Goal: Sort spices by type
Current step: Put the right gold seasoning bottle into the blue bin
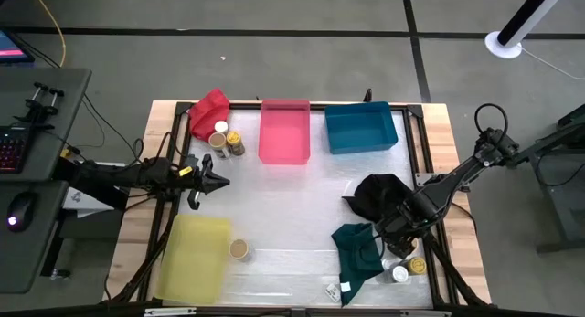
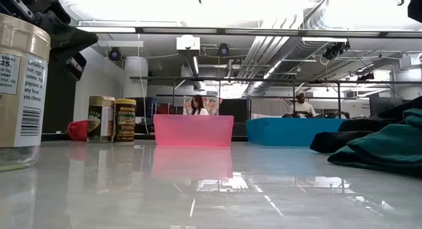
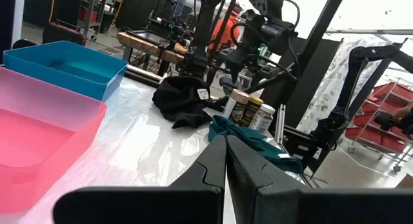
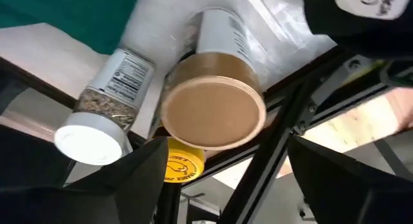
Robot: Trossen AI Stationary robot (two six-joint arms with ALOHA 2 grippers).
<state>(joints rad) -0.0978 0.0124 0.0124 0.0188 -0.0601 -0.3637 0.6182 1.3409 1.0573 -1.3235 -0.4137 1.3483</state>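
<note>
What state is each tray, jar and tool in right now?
Pink tray: empty.
Blue tray: empty.
Yellow tray: empty.
Tan-lidded jar: lidded, between the right tool's fingers, not gripped.
White-lidded jar: lidded.
Left tool: shut, holding nothing.
Right tool: open.

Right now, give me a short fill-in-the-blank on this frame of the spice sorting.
1. The right gripper hangs with open jaws over a jar with a ____ lid.
2. The left gripper waits with its jaws ____.
3. The tray between the red cloth and the blue tray is ____.
4. Beside the yellow tray stands ____ jar.

Missing words: tan-brown; shut; pink; one
</note>
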